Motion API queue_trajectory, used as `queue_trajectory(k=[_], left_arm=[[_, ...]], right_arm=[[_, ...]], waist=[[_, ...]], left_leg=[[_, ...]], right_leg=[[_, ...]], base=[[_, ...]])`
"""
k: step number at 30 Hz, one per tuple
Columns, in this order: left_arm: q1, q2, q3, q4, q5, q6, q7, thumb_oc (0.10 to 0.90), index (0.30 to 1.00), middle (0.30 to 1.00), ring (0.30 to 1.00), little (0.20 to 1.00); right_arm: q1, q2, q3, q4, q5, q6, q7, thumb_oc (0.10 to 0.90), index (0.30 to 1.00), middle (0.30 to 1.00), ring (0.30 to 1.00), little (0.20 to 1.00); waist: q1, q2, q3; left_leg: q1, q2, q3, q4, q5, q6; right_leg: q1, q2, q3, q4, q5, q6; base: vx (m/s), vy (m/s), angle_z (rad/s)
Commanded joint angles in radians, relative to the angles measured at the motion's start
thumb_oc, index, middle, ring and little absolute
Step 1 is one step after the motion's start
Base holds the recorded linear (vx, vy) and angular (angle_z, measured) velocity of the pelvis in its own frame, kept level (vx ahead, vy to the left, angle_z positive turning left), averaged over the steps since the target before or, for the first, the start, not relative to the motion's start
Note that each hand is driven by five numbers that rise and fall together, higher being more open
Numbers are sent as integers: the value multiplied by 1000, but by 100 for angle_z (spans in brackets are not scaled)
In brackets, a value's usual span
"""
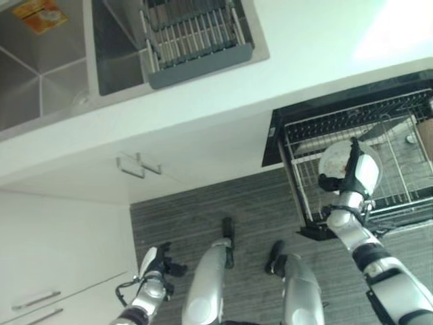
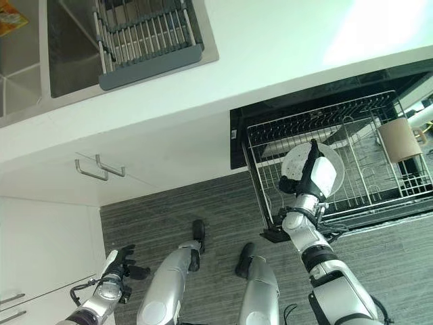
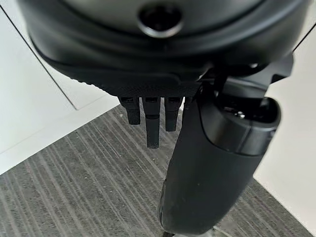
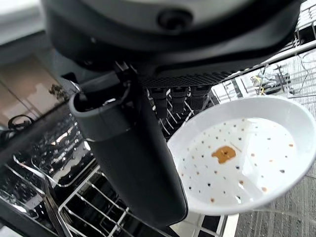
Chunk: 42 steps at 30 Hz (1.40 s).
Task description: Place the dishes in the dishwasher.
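We see the dishwasher rack (image 2: 352, 169) pulled out over the grey floor, under the white countertop's (image 1: 223, 101) edge. Our right hand (image 2: 312, 177), open above a white dotted plate (image 4: 242, 158) in the rack, hangs over the rack's front half, where the wire bed looks otherwise bare. A row of upright tines (image 2: 318, 122) lines the back, and a tan cup (image 2: 398, 139) stands in the far right part. Our left hand (image 1: 157, 263) hangs low beside the white cabinet front (image 1: 54, 244), fingers straight, over bare floor.

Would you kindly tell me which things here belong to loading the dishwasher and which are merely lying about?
Job in hand:
- white plate, in the rack under the open right hand
- pulled-out dishwasher rack

Just about:
- grey drying rack in the sink
- left hand, idle, low by the floor
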Motion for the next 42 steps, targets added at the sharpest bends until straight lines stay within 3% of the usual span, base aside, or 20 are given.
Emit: queue_trajectory(k=[1, 5, 8, 13, 15, 19, 23, 25, 28, 32, 38, 42], left_arm=[[82, 6, 20, 7, 6, 6, 48, 800, 900, 900, 900, 900], [127, -10, 36, 19, 31, -7, 57, 800, 900, 900, 900, 900], [170, -17, 62, 23, 48, -6, 58, 800, 900, 900, 900, 900], [230, -40, 130, 42, 68, -20, 55, 800, 900, 900, 900, 900], [240, -47, 151, 48, 69, -16, 49, 800, 900, 900, 900, 900], [258, -42, 193, 60, 58, -8, 38, 800, 900, 900, 900, 900], [270, -31, 212, 70, 48, -9, 27, 800, 900, 900, 900, 900], [273, -23, 210, 81, 31, -12, 17, 800, 900, 900, 900, 900], [265, -16, 186, 91, 10, -13, 19, 800, 900, 900, 900, 900], [219, -8, 135, 103, -61, -18, 31, 800, 900, 900, 900, 900], [148, -18, 94, 77, -111, -15, 37, 800, 900, 900, 900, 900], [118, -32, 74, 46, -152, -30, 40, 800, 900, 900, 900, 900]], right_arm=[[19, -33, -51, -109, 41, -90, -154, 800, 900, 900, 900, 900], [110, -30, -110, -271, -74, -149, -267, 800, 900, 900, 900, 900], [218, -46, -177, -449, -108, -222, -292, 800, 900, 900, 900, 900], [390, -50, -334, -671, -147, -334, -358, 800, 900, 900, 900, 900], [454, -66, -410, -717, -188, -317, -401, 800, 900, 900, 900, 900], [586, -103, -584, -730, -210, -204, -463, 800, 900, 900, 900, 900], [679, -99, -694, -660, -98, -150, -472, 800, 900, 900, 900, 900], [736, -74, -760, -532, 33, -179, -462, 800, 900, 900, 900, 900], [748, -57, -767, -414, 100, -200, -436, 800, 900, 900, 900, 900], [687, -26, -720, -236, 333, -274, -353, 800, 900, 900, 900, 900], [578, -18, -608, -80, 415, -209, -266, 800, 900, 900, 900, 900], [475, -33, -497, 7, 371, -193, -215, 800, 900, 900, 900, 900]], waist=[[-26, 8, -35], [-49, -9, -87], [-73, -29, -135], [-124, -69, -212], [-148, -81, -241], [-197, -94, -277], [-233, -101, -280], [-251, -101, -274], [-257, -94, -268], [-245, -71, -234], [-210, -27, -169], [-167, 8, -118]], left_leg=[[118, -5, -26, 16, -181, -24], [161, 6, -14, 16, -212, -28], [183, 14, 0, 16, -228, -31], [206, 26, 36, 16, -238, -32], [213, 33, 57, 16, -245, -33], [223, 50, 105, 16, -259, -32], [233, 60, 132, 16, -268, -25], [239, 64, 147, 16, -271, -22], [235, 64, 150, 16, -269, -21], [206, 60, 139, 16, -254, -26], [158, 53, 111, 16, -228, -34], [119, 37, 93, 16, -205, -37]], right_leg=[[82, 67, 35, -6, -56, 19], [170, 87, 37, -117, -32, 33], [228, 107, 41, -205, -7, 47], [237, 103, 72, -216, -3, 73], [232, 99, 86, -216, -2, 82], [226, 100, 112, -216, -2, 95], [224, 106, 127, -216, 0, 98], [222, 106, 135, -216, 4, 99], [223, 107, 136, -216, 2, 94], [216, 111, 126, -216, -8, 74], [200, 110, 87, -216, -14, 43], [155, 97, 47, -150, -45, 17]], base=[[108, 73, -6], [99, 46, -5], [61, 34, -14], [22, 30, -21], [31, 21, -33], [18, 7, -27], [1, -34, -29], [-2, -62, -29], [0, -23, -9], [-77, -1, -1], [-117, 36, 9], [-141, 56, 21]])
